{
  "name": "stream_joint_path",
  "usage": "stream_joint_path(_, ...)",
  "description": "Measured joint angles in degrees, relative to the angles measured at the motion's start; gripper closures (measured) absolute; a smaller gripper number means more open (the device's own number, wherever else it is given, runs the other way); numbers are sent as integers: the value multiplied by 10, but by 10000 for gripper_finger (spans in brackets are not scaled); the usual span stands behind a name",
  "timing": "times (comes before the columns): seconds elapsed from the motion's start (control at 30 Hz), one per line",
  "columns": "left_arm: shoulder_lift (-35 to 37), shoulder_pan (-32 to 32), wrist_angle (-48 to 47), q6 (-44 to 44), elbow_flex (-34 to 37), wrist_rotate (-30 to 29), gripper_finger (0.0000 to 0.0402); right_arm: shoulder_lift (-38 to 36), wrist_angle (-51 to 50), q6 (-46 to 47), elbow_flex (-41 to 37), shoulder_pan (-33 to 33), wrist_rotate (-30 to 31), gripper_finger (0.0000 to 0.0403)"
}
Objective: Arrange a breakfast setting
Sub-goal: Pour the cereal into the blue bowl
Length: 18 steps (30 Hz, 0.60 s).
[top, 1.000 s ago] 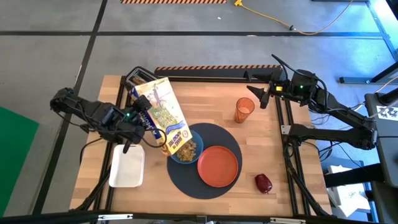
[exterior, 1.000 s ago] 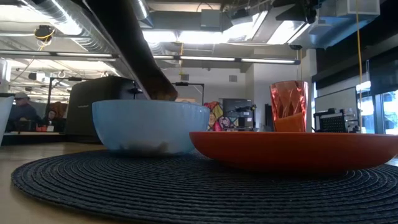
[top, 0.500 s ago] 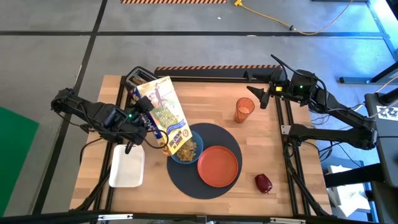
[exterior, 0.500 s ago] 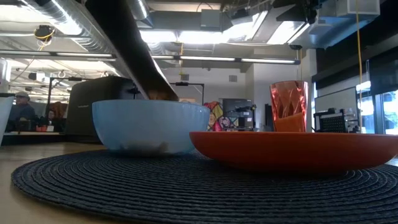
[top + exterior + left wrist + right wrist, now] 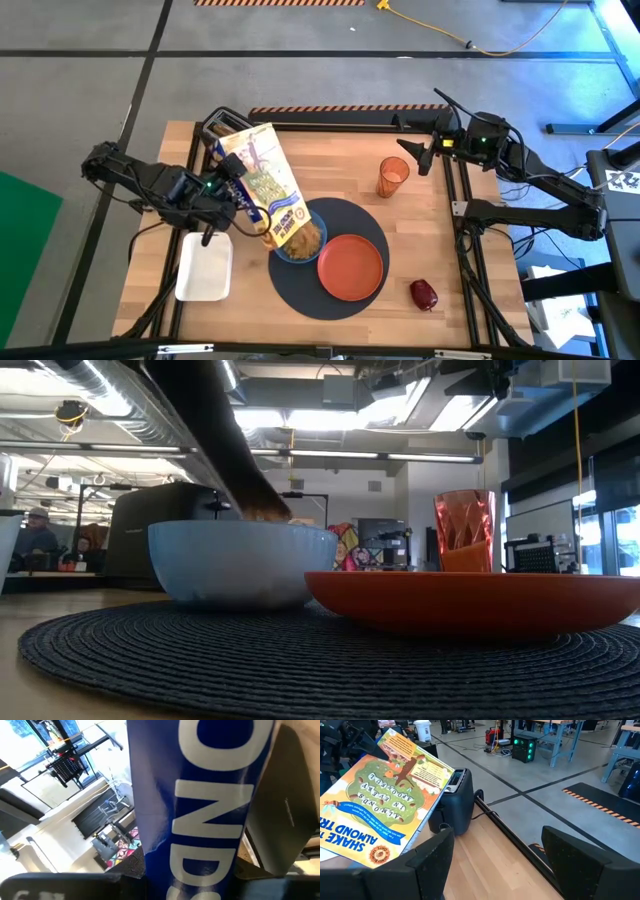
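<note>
From my station, the dark-grey mat (image 5: 300, 660) carried the orange plate (image 5: 480, 600) and blue bowl (image 5: 240, 560). My left gripper (image 5: 222, 200) clamped the cereal box (image 5: 262, 185), tipped over that bowl. The right gripper (image 5: 495, 855) waited, fingers spread, at the table's far corner.

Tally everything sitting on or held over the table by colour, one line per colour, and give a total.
Orange: 2, the plate and the cup
Blue: 1, the bowl
Dark grey: 1, the round mat
Dark red: 1, the fruit
White: 1, the tray
Black: 1, the toaster
Multicoloured: 1, the cereal box in the left gripper
Total: 8
</note>
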<state>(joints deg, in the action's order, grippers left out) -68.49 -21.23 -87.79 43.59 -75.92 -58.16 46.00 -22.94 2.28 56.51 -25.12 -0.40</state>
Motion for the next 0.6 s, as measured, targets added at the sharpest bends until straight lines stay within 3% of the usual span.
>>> stream_joint_path(0.6,36,1,-22,-50,0,45,289,0,0,0,0,0,0,114)
